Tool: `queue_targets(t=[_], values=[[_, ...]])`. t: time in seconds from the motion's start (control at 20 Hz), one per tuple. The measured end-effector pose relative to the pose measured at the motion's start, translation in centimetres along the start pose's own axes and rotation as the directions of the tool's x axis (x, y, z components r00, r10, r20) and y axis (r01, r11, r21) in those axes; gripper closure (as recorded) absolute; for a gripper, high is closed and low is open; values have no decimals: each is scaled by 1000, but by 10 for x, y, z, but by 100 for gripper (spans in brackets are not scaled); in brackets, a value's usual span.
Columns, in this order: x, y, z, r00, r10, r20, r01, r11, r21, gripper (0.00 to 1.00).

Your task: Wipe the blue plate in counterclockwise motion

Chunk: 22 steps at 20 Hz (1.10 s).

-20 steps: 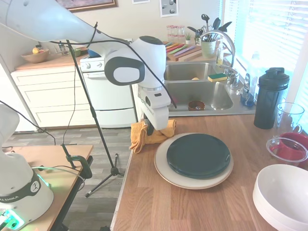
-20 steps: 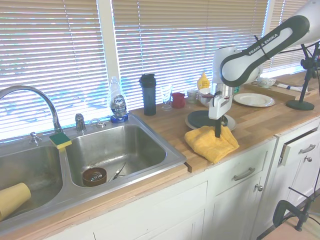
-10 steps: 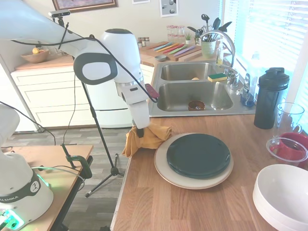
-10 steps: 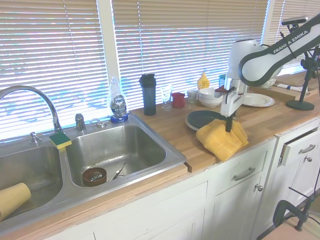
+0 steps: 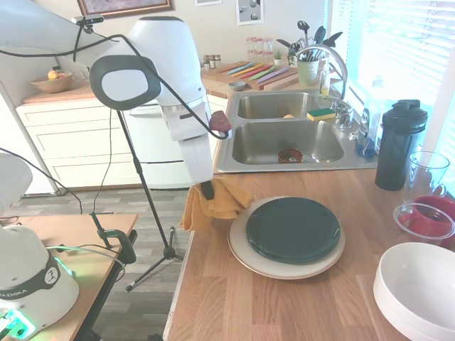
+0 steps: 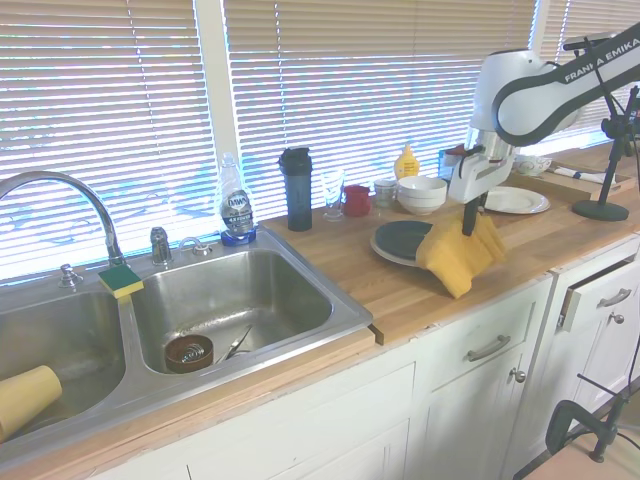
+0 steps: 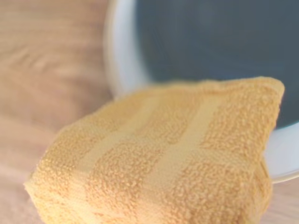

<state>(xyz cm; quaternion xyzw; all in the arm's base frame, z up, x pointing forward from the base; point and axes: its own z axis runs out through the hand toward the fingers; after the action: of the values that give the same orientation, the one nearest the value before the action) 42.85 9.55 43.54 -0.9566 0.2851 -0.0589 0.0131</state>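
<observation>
Apparently one tool (image 5: 207,190) grips one cloth (image 5: 213,204).

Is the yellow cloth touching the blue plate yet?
Apart. In the second exterior view the yellow cloth hangs from the claw, lifted beside the blue plate rather than resting on it.

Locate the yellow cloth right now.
Yellow cloth hangs from the gripper above the counter's front edge, just beside the beige plate holding the blue plate.
</observation>
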Motion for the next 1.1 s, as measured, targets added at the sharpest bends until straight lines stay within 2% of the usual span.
queue_targets(t=[0.3,0.45,0.8,1.1], values=[[30,0,-37,999,48,-8,-47,999,18,100],[40,-11,-43,997,73,4,-73,997,13,100],[76,-52,-27,988,145,49,-144,989,-26,100],[108,-68,-7,976,199,88,-195,979,-54,100]])
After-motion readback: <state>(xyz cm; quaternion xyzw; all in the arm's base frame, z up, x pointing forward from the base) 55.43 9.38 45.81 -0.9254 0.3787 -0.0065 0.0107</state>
